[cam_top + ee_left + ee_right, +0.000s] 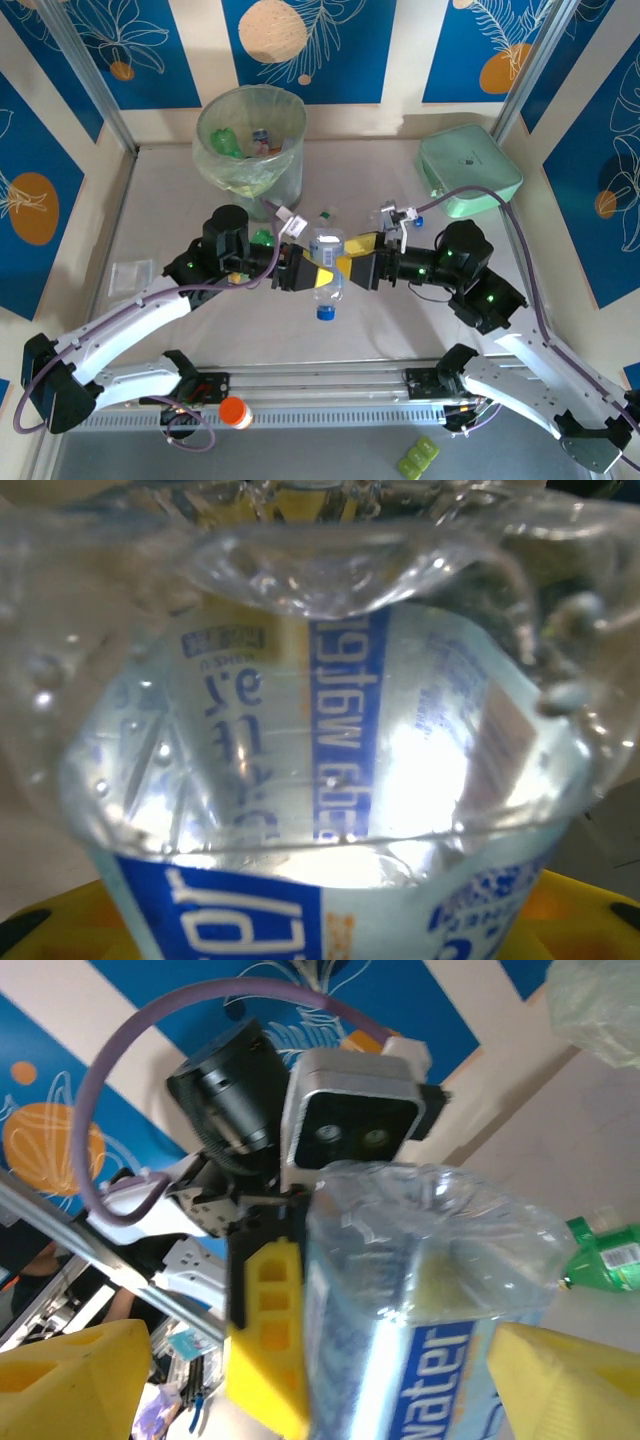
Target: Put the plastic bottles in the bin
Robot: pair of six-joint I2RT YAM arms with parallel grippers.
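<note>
Blue-and-white panels [330,50] printed with leaves and orange discs are enclosing a pale table [170,200]. Over its middle the two arms are meeting tip to tip around one clear bottle [326,250].

The left gripper [308,272] is reaching in from the left and gripping that bottle. In the right wrist view one of its yellow fingers [265,1350] is pressing against the bottle's side. Through the left wrist camera the bottle [330,780] is sitting right against the lens, its clear wall crumpled and its blue-and-white label reading in reverse.

The right gripper [350,266] is facing it from the other side with its jaws spread wide. The bottle [400,1290] is standing between its two yellow fingers. One finger is lying close beside the label and the other is well off to the side. In the top view the blue cap is pointing toward the arm bases, just below both grippers.

The bin [203,135] is standing beyond the left gripper, near the far wall, with a few bottles [228,143] lying in its green liner. A green bottle [263,237] is lying on the table just behind the left gripper. A mint-green case [470,175] is resting beyond the right gripper. A clear packet [130,275] is lying well out past the left arm.
</note>
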